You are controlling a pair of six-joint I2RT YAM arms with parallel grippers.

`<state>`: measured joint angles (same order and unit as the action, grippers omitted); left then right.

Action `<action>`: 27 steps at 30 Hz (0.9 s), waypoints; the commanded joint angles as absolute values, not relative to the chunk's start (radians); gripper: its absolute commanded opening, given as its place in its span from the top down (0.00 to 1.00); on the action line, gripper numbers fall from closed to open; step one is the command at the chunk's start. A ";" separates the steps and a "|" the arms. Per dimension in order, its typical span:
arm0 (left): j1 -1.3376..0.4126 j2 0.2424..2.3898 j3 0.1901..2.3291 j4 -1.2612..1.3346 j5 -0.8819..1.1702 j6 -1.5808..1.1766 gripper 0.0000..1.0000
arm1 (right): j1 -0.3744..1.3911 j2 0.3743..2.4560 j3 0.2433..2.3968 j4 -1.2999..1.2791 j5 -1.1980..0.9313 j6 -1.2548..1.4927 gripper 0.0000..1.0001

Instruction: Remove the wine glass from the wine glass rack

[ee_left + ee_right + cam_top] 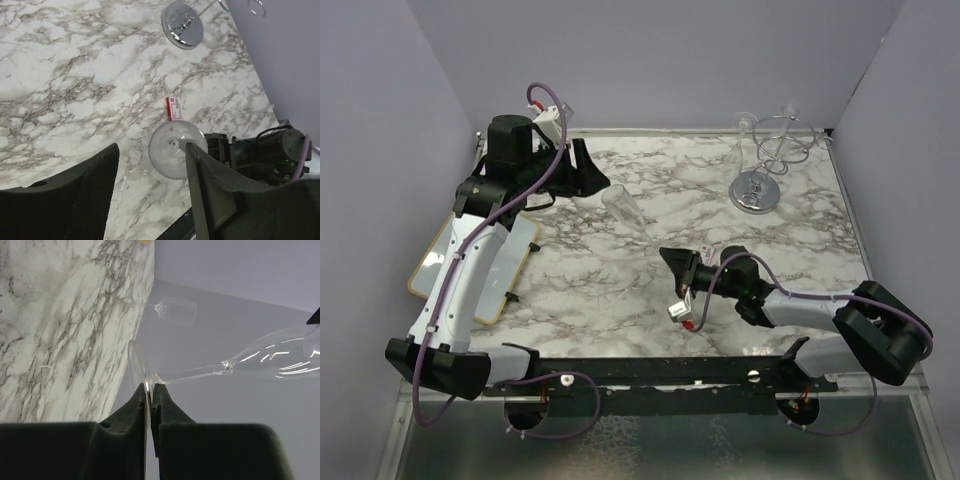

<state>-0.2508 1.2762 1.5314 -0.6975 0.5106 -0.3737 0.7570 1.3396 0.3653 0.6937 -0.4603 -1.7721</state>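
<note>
Wine glass [270, 357] empty, foot pinched in closed right gripper [150, 390]. Left gripper [152, 150] jaws apart, near bowl. Red-white sticker [173, 108]: writing unreadable.

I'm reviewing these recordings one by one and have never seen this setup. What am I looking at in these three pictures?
These are two robot arms fixed at the near edge of a marble-patterned table. One picture is taken from above and behind the arms. The other two come from small cameras on each wrist, so the black fingers at the bottom belong to that arm.

The right gripper is shut on the foot of a clear wine glass, holding it above the table. The left gripper is open near the bowl end; I can't tell if it touches.

At the far right stands a wire glass rack, with another glass at it. A flat board lies at the left edge.
</note>
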 commanded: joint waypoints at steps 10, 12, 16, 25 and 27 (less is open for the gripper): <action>-0.247 1.263 1.496 -0.839 0.564 -0.252 0.53 | 0.819 1.352 0.357 0.841 -0.343 -1.899 0.99; -0.247 1.264 1.493 -0.852 0.569 -0.239 0.55 | 0.828 1.361 0.357 0.849 -0.329 -1.905 0.99; -0.247 1.266 1.484 -0.867 0.564 -0.220 0.59 | 0.845 1.380 0.352 0.859 -0.311 -1.914 0.99; -0.247 1.275 1.450 -0.885 0.574 -0.200 0.66 | 0.866 1.426 0.336 0.937 -0.284 -1.928 0.99; -0.247 1.280 1.443 -0.885 0.579 -0.198 0.67 | 0.870 1.430 0.336 0.936 -0.283 -1.930 0.99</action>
<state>-0.2504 1.2766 1.4593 -0.8658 0.5499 -0.2230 0.8570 1.4185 0.3401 0.8185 -0.3103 -1.8950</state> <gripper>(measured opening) 0.339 0.040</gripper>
